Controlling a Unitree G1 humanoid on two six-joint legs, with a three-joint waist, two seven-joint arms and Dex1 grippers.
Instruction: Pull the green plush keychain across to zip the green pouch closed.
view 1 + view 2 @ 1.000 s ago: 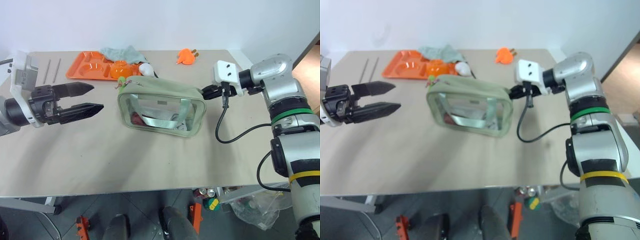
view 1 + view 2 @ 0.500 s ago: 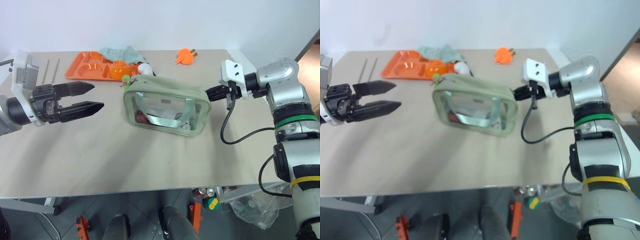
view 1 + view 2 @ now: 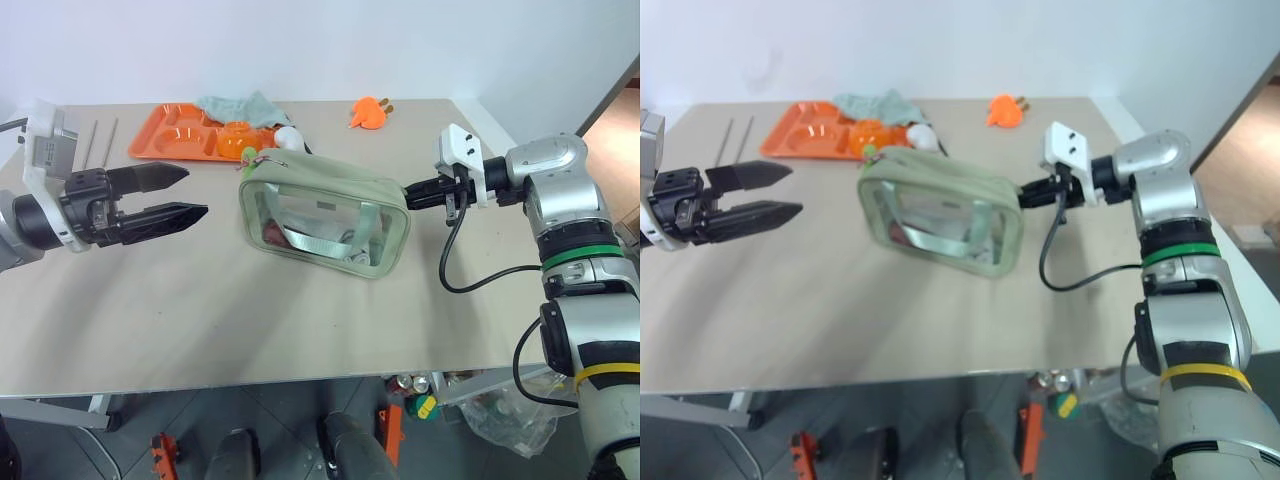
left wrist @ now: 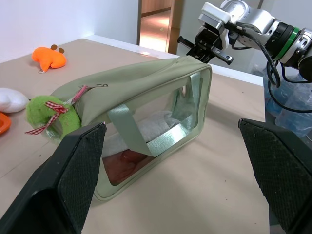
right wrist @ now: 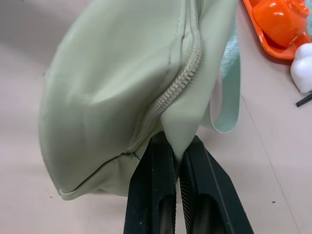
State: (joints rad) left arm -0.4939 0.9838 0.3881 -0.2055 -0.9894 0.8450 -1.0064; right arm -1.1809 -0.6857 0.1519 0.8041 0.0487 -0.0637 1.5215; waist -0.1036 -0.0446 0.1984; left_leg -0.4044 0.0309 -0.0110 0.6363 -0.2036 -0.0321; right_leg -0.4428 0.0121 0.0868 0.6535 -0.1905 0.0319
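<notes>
The green pouch [image 3: 322, 215] stands upright in the middle of the table, with its clear side panel and webbing strap facing me. The green plush keychain [image 4: 48, 114] hangs at the pouch's left end, near the tray. My right gripper [image 3: 410, 195] is shut on the fabric tab at the pouch's right end [image 5: 181, 131], where the zipper teeth [image 5: 178, 78] lie closed. My left gripper [image 3: 197, 191] hovers open a short way left of the pouch, pointing at it and touching nothing.
An orange tray [image 3: 175, 130] holding an orange item [image 3: 238, 140] sits at the back left, a pale teal cloth [image 3: 235, 103] behind it. A white object [image 3: 292, 138] lies by the pouch. An orange plush toy [image 3: 368, 112] is at the back. Two thin rods [image 3: 105, 140] lie far left.
The right wrist has rolled while staying shut on the pouch's end. The pouch swung slightly right, then back left. The left gripper kept still and open.
</notes>
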